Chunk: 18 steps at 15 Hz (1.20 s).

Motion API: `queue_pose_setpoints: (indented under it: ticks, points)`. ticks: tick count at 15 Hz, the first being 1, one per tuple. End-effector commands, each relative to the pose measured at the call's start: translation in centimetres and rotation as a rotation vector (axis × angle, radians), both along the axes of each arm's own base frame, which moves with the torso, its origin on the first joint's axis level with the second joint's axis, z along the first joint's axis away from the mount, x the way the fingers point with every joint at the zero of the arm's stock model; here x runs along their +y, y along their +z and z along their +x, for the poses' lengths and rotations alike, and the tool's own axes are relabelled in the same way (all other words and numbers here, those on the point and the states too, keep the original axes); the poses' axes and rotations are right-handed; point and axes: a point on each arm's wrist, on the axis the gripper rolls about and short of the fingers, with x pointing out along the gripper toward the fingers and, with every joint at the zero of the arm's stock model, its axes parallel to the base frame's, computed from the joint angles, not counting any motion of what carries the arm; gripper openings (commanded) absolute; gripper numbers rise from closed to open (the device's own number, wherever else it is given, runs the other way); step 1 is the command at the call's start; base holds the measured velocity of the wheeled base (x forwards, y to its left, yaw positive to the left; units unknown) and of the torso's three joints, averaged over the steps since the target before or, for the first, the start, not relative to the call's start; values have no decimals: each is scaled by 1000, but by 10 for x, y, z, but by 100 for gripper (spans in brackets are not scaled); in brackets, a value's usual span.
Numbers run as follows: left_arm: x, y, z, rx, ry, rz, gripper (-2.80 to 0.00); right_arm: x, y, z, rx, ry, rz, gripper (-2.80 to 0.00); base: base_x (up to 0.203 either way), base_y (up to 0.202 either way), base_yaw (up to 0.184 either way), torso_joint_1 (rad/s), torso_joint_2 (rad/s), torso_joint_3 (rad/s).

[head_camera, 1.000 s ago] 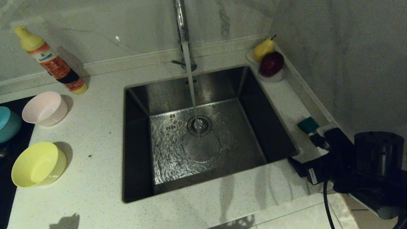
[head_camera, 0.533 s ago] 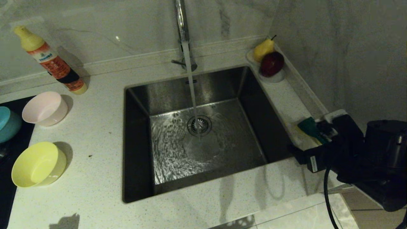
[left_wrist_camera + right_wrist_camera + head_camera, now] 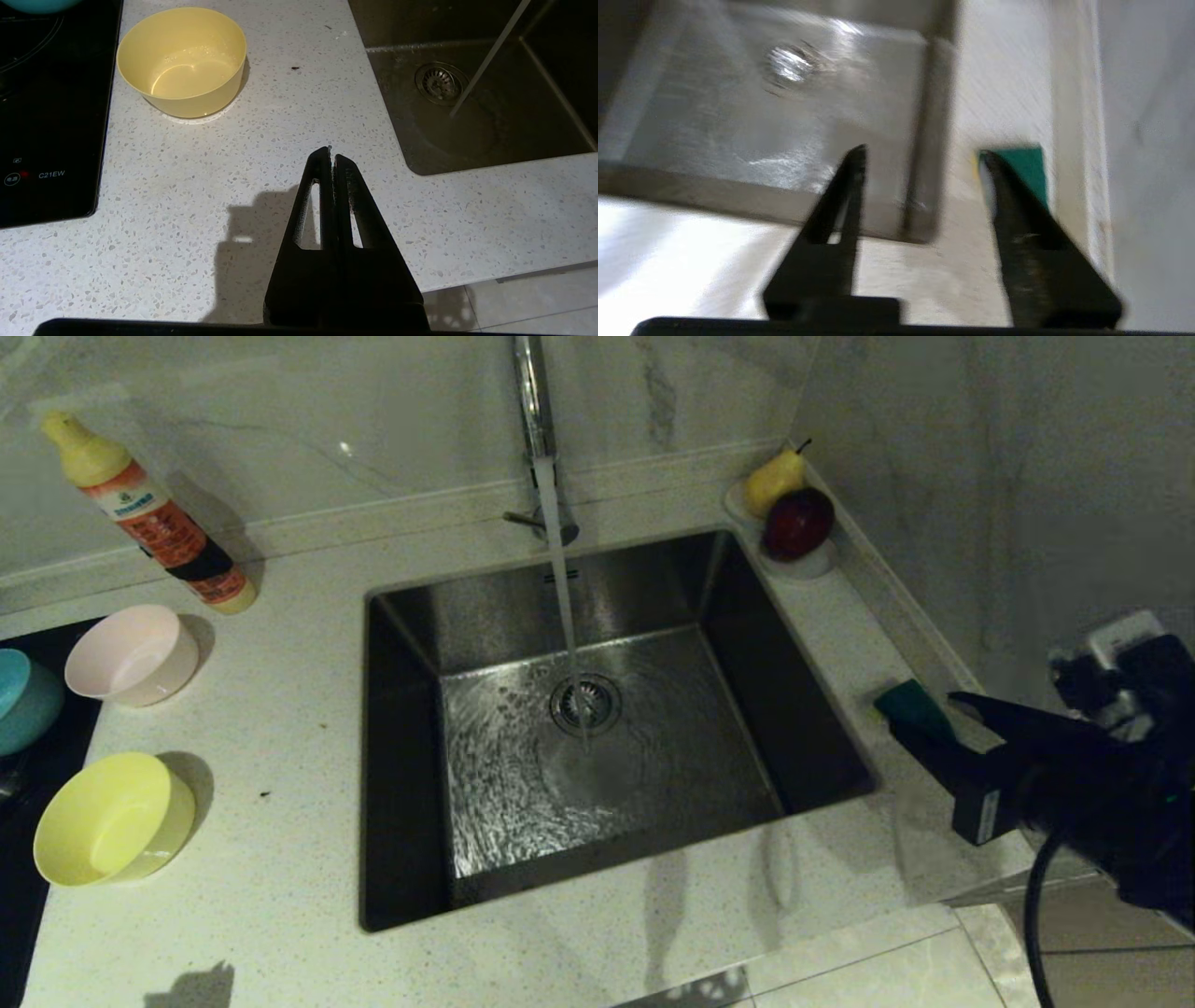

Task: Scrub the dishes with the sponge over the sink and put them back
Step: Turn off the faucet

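Note:
The green-topped sponge (image 3: 904, 702) lies on the narrow counter strip right of the sink (image 3: 653, 579), by the wall. My right gripper (image 3: 934, 719) hangs just in front of it, open, with nothing between its fingers; in the right wrist view the sponge (image 3: 1024, 168) shows past one fingertip of the gripper (image 3: 923, 153). The pink bowl (image 3: 131, 653), yellow bowl (image 3: 112, 817) and blue bowl (image 3: 23, 700) stand left of the sink. My left gripper (image 3: 331, 151) is parked shut over the front counter, with the yellow bowl (image 3: 182, 60) ahead of it.
Water runs from the chrome tap (image 3: 532, 392) onto the drain strainer (image 3: 585, 703). A soap bottle (image 3: 149, 518) leans at the back left. A small dish with a pear and a red fruit (image 3: 794, 523) sits at the sink's back right corner. The black stove top (image 3: 46, 116) lies far left.
My right arm has pulled back to the right and risen off the counter. The sponge, tilted up at the fingers half a second ago, now lies flat and free.

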Motion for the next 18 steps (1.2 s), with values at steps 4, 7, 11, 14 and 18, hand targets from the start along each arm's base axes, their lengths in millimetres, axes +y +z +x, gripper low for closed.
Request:
queue_pose_setpoints:
  ticks: [4, 7, 11, 14, 18]
  points:
    - [0, -11, 3, 40, 1, -1, -280, -35, 16, -72, -77, 267, 37, -280, 0, 0, 0, 0, 0, 0]
    - [0, -11, 3, 40, 1, -1, -280, -58, 2, -105, -31, 414, 21, -280, 0, 0, 0, 0, 0, 0]
    - [0, -11, 3, 40, 3, -1, -280, -76, -15, -138, 15, 500, 21, -280, 0, 0, 0, 0, 0, 0]
    - [0, -11, 3, 40, 1, -1, -280, -81, -33, -166, 37, 483, 25, -280, 0, 0, 0, 0, 0, 0]
    - [0, -11, 3, 40, 1, -1, -280, -84, -84, -188, 18, 291, 13, -280, 0, 0, 0, 0, 0, 0]
